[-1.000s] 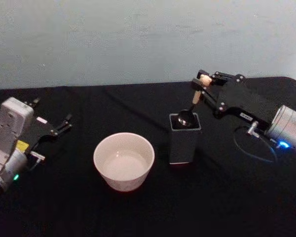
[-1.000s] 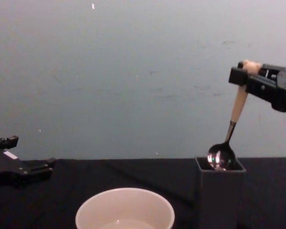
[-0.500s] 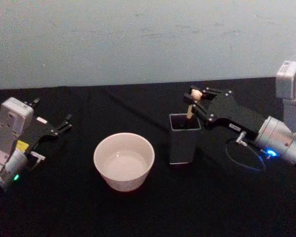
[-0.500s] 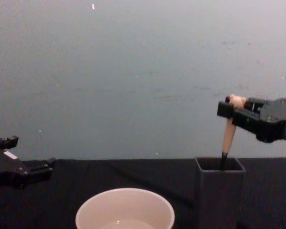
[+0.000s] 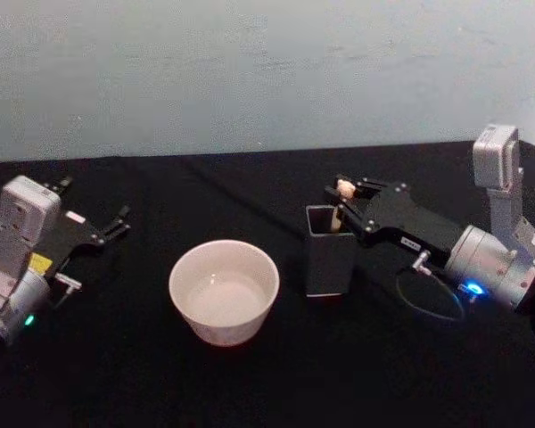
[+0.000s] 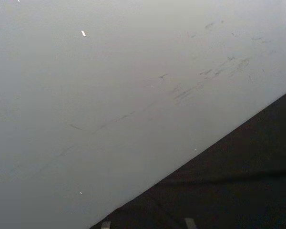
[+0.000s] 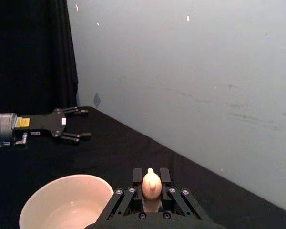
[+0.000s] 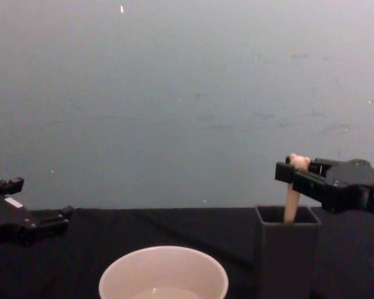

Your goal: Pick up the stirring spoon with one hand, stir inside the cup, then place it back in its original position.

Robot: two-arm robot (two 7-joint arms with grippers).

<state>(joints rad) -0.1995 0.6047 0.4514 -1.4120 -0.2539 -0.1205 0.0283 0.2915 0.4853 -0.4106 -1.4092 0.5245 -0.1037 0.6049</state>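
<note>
The stirring spoon (image 8: pixel 292 198) stands in the dark grey square holder (image 8: pixel 287 255), its original position; only the cream handle and bear-head top (image 7: pixel 151 183) show, the neck and bowl hidden inside. My right gripper (image 5: pixel 342 196) is shut on the handle's top, just above the holder's (image 5: pixel 330 251) rim. The wide cream cup (image 5: pixel 224 291) sits on the table left of the holder, also low in the chest view (image 8: pixel 163 273). My left gripper (image 5: pixel 118 222) is parked open at the far left, clear of both.
A black cloth (image 5: pixel 143 374) covers the table, with a pale wall (image 5: pixel 250 71) behind it. A dark cable (image 5: pixel 428 303) loops on the cloth under my right wrist. Bare cloth lies in front of the cup and holder.
My right gripper has come down and slightly left with the spoon, lowering its bowl from above the holder's rim to deep inside it. The left arm has not moved.
</note>
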